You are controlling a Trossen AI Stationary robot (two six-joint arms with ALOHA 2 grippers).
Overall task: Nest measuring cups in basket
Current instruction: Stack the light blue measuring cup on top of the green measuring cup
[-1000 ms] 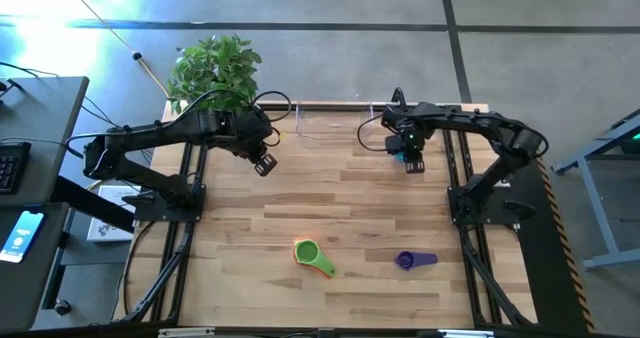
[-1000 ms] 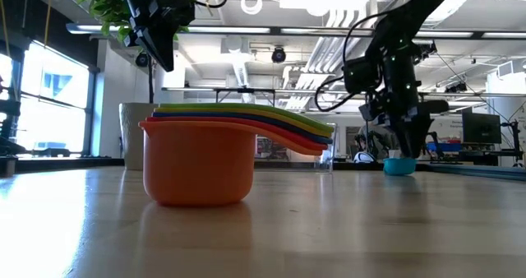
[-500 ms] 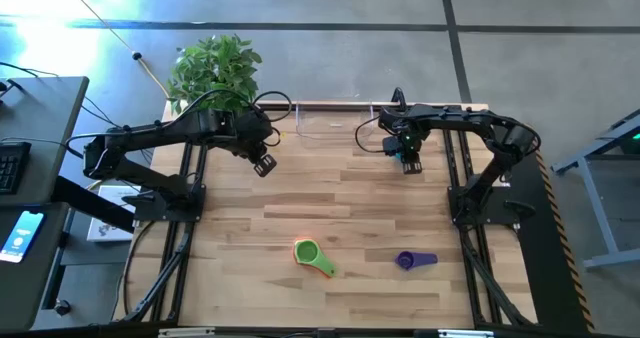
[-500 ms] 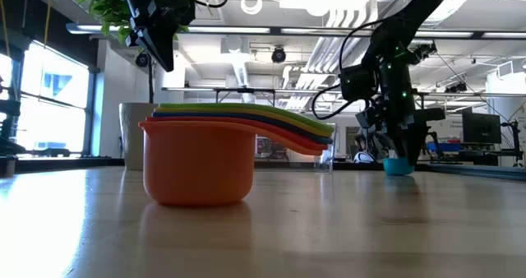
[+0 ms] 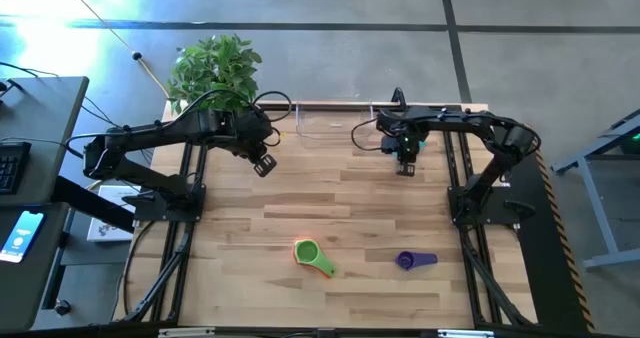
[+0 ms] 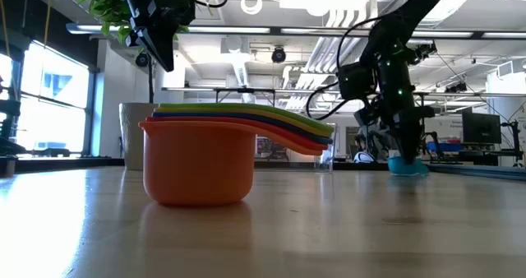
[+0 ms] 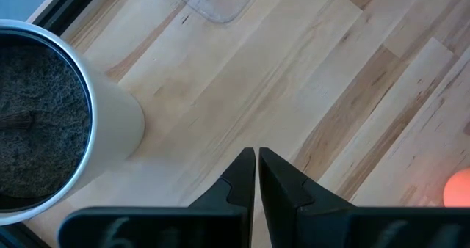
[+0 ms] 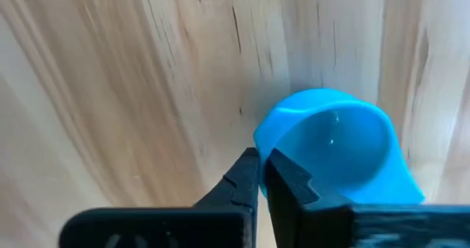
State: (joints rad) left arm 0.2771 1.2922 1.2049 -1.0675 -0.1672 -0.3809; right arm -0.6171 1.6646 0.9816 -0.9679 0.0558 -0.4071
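The right hand (image 8: 261,176) pinches the light blue cup (image 8: 334,149) by its rim over the worktop (image 5: 340,208), while the left hand (image 7: 256,176) hangs closed and empty.

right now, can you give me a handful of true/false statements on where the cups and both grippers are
1. The right gripper is shut on the rim of the light blue cup. True.
2. The left gripper holds a cup. False: its fingers are shut on nothing, above bare table beside the white plant pot.
3. The purple cup lies alone on the table's near part. True.
4. The light blue cup is already inside the basket. False: it is over the wood, right of the basket.
5. The stack of cups has an orange cup at the bottom. True.
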